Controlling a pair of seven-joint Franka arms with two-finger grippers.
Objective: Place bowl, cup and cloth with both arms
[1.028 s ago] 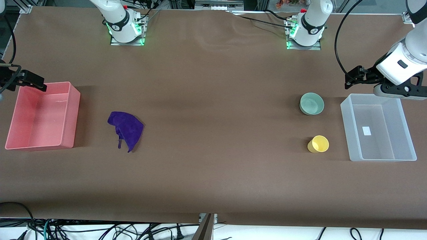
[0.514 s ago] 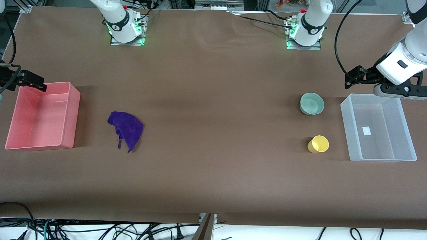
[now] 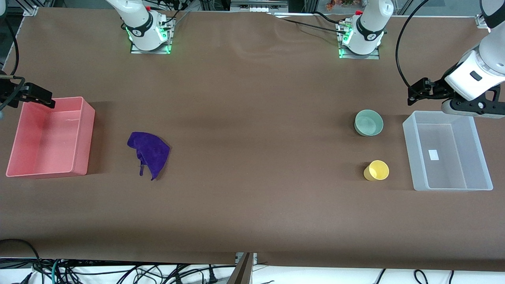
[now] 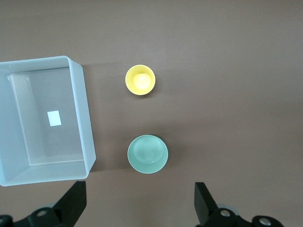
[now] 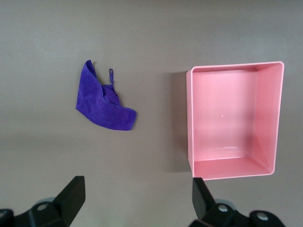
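The mint-green bowl (image 3: 369, 122) and the yellow cup (image 3: 376, 170) stand upright beside the clear bin, the cup nearer the front camera. Both show in the left wrist view, bowl (image 4: 147, 154) and cup (image 4: 140, 80). The purple cloth (image 3: 150, 153) lies crumpled beside the pink bin and shows in the right wrist view (image 5: 102, 101). My left gripper (image 3: 422, 91) (image 4: 138, 208) hangs high over bare table by the bowl, open and empty. My right gripper (image 3: 37, 95) (image 5: 137, 203) hangs high over bare table between cloth and pink bin, open and empty.
An empty clear plastic bin (image 3: 409, 150) (image 4: 87, 137) sits at the left arm's end of the table. An empty pink bin (image 3: 88, 134) (image 5: 189, 118) sits at the right arm's end. Brown table surface stretches between cloth and bowl.
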